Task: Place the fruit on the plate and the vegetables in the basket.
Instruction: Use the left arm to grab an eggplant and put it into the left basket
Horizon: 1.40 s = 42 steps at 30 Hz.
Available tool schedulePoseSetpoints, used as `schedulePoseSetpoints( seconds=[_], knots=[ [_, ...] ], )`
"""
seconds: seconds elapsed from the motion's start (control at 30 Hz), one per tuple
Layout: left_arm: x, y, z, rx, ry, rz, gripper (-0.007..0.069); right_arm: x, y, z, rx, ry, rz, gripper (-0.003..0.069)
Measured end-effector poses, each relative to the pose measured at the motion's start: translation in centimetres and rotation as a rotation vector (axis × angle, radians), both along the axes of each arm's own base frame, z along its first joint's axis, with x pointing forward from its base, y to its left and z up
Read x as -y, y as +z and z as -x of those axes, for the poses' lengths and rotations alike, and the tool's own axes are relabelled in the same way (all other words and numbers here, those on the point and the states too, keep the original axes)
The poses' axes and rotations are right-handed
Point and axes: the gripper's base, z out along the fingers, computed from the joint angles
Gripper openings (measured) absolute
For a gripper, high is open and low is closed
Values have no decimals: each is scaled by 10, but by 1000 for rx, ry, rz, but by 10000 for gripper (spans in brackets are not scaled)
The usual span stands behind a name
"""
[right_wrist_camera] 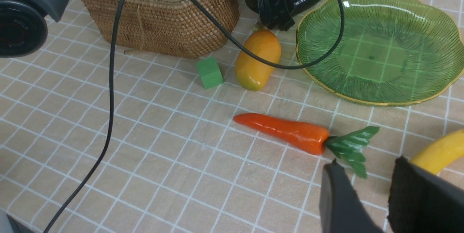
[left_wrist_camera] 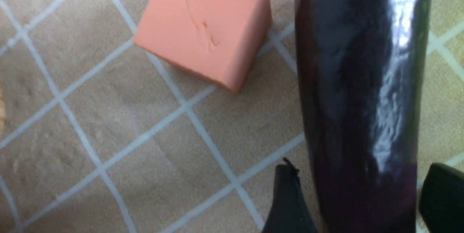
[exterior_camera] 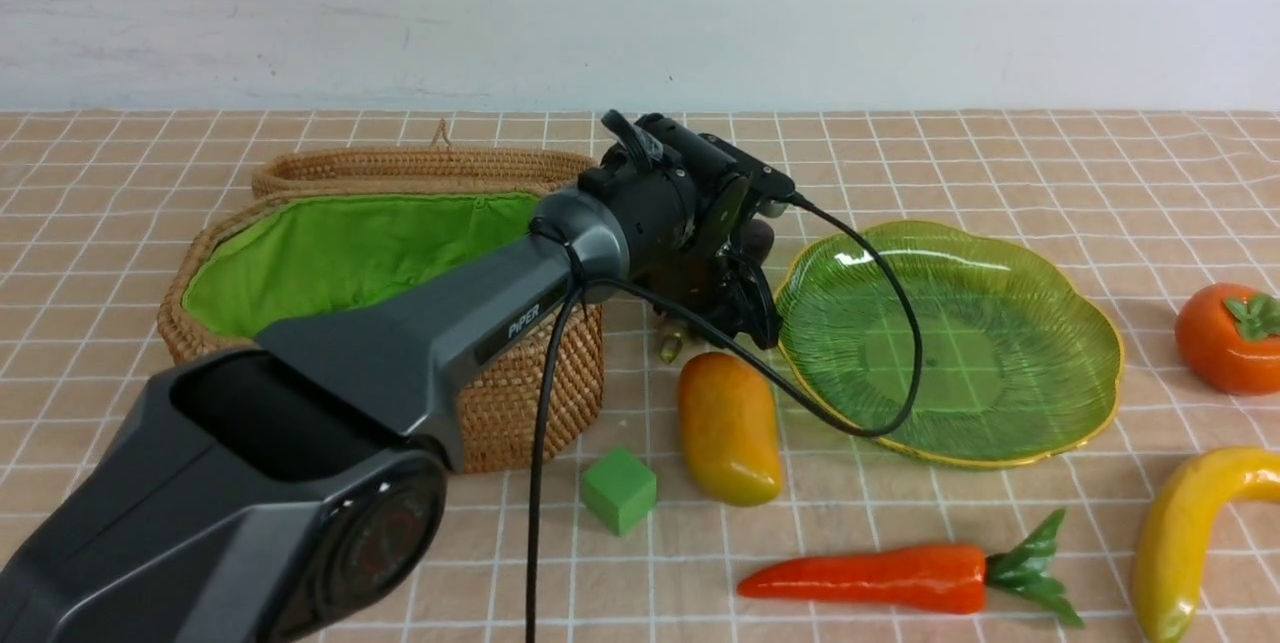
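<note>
Worktop point(exterior_camera: 1000, 153): beige checked cloth; white wall behind.
Left gripper point(left_wrist_camera: 362, 175): jaws flank the eggplant point(left_wrist_camera: 355, 80), which lies between basket point(exterior_camera: 520, 403) and plate point(exterior_camera: 1000, 323); contact cannot be confirmed.
Right gripper point(right_wrist_camera: 373, 178): jaws parted, nothing between them, held high above the table.
Fruit: mango point(exterior_camera: 728, 428), banana and persimmon point(exterior_camera: 1225, 338) lie on the worktop, outside the plate.

Most of eggplant point(exterior_camera: 760, 241) — behind left arm point(exterior_camera: 400, 353)
</note>
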Motion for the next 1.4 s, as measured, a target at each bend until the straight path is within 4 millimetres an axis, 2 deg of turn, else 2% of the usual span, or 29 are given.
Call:
schedulePoseSetpoints(
  seconds=[0.2, 0.23, 0.33, 0.37, 0.6, 0.73, 0.87, 1.03, 1.1, 1.2, 1.23, 1.27, 1.33, 1.4],
  knots=[
    [-5, -3, -5, 2, 29, 27, 444, 0, 0, 0, -7, 3, 0, 227],
    [-5, -4, -6, 1, 37, 35, 428, 0, 0, 0, -7, 3, 0, 227],
    [-8, -5, -9, -3, 73, 62, 311, -1, 0, 0, -9, 7, -5, 228],
    [-8, -5, -9, -3, 74, 63, 300, -1, 0, 0, -9, 7, -5, 228],
    [-10, -2, -9, -7, 84, 72, 303, -1, 0, 0, -9, 8, -7, 229],
    [-11, 12, -2, -44, 83, 65, 303, -1, 0, 1, -9, 9, -8, 230],
    [-11, 63, 17, -42, 44, 61, 303, 0, 1, -1, 9, -3, -4, 231],
    [-8, 140, 59, -31, -63, 51, 303, 4, 3, -4, 54, -43, 28, 231],
    [-9, 151, 68, -40, -83, 41, 303, 5, 3, -5, 64, -52, 35, 231],
    [-20, 195, 94, -21, -135, 63, 303, 7, 5, -7, 94, -73, 49, 231],
    [-21, 197, 95, -21, -138, 63, 303, 7, 5, -7, 96, -74, 49, 231],
    [-27, 211, 104, -2, -147, 70, 303, 7, 5, -7, 100, -74, 47, 231],
    [-33, 220, 111, 12, -154, 67, 303, 7, 6, -7, 104, -75, 46, 231],
    [-51, 237, 125, 56, -161, 17, 303, 7, 6, -7, 106, -75, 43, 231]
  ],
)
